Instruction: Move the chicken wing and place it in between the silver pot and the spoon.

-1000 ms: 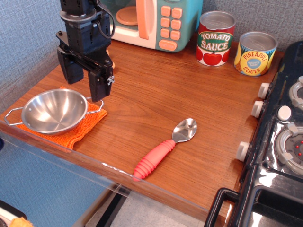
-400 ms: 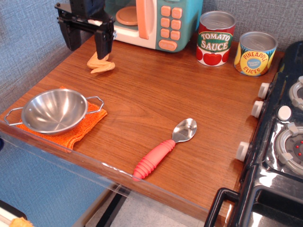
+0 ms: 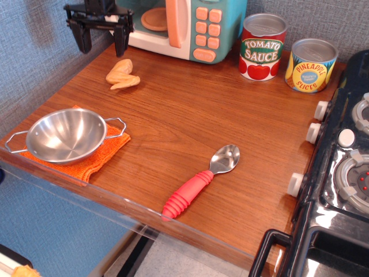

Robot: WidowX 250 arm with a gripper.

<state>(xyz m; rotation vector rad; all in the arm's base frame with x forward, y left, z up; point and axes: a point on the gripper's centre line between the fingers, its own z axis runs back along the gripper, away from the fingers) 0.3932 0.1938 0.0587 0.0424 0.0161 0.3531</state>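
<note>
The tan-orange chicken wing lies on the wooden counter at the back left, near the toy microwave. My gripper hangs open and empty above and just behind the wing, its two black fingers spread apart. The silver pot sits on an orange cloth at the front left. The spoon with a coral-red handle lies at the front middle, its bowl pointing to the back right.
A toy microwave stands at the back. A tomato sauce can and a pineapple slices can stand at the back right. A black toy stove borders the right side. The counter's front edge drops off.
My gripper has sunk a little and moved back from beside the pot to above the wing's far side. The wing, hidden before, now shows fully on the counter.
</note>
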